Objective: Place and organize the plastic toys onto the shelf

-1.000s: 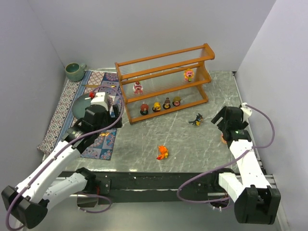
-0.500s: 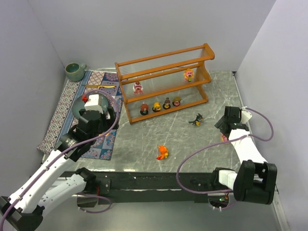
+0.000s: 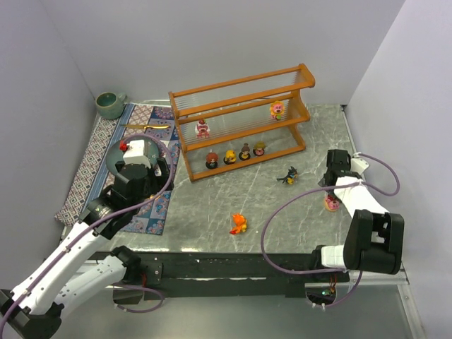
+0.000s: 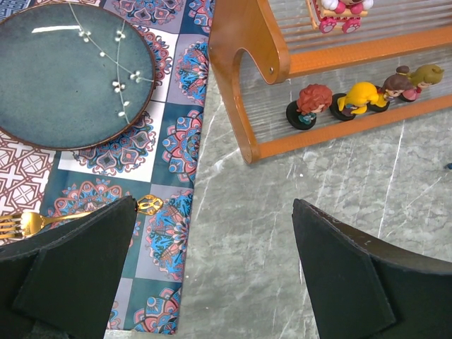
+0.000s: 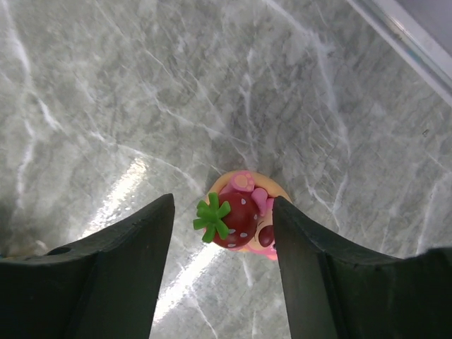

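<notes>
Pink strawberry-capped figurine [image 5: 240,222] on the worktop [image 3: 212,205], well front-right of the shelf [image 3: 244,116]; right claw [image 5: 222,212] straddles it, jaws apart, not clamped. Looks like the grasp step; next, squeeze and lift. Left claw [image 4: 214,208] gapes empty by the shelf's left post.

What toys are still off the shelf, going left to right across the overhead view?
orange toy → black toy → pink strawberry-topped toy
</notes>
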Controlling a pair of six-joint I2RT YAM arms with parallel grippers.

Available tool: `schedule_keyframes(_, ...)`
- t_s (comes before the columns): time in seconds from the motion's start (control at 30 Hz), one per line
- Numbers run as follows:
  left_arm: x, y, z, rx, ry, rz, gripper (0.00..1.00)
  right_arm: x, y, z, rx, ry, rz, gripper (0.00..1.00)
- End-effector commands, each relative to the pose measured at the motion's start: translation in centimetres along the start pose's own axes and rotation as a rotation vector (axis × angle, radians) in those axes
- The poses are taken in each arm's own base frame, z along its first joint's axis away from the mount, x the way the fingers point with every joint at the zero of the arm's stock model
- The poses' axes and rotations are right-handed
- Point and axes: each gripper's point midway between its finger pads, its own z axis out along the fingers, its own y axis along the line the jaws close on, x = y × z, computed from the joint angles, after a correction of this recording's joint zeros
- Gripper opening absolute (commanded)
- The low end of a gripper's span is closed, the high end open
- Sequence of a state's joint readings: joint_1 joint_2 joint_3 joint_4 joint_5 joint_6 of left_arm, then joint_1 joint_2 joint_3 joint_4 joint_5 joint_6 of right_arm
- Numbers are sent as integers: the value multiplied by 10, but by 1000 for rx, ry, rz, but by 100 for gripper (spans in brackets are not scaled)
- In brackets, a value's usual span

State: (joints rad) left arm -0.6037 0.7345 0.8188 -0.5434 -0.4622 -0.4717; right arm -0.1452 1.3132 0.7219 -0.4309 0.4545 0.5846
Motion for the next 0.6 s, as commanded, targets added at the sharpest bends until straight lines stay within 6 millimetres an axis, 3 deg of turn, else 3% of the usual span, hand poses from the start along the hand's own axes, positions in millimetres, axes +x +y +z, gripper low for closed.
schedule_keyframes(0.0,-5,0,-1,6,-28,3,97,-15,7,2,-11,-25,-4,64)
schedule_keyframes(0.27,-5,0,0,7,-26,1,97,-9,8,1,-29,0,-42,31)
schedule_keyframes(0.43,-4,-1,2,11,-21,0,97,-5,16,-13,-84,-13,-106,7)
schedule_keyframes(0.57,-2,-6,5,41,-7,5,97,13,59,-50,-228,-70,-308,0)
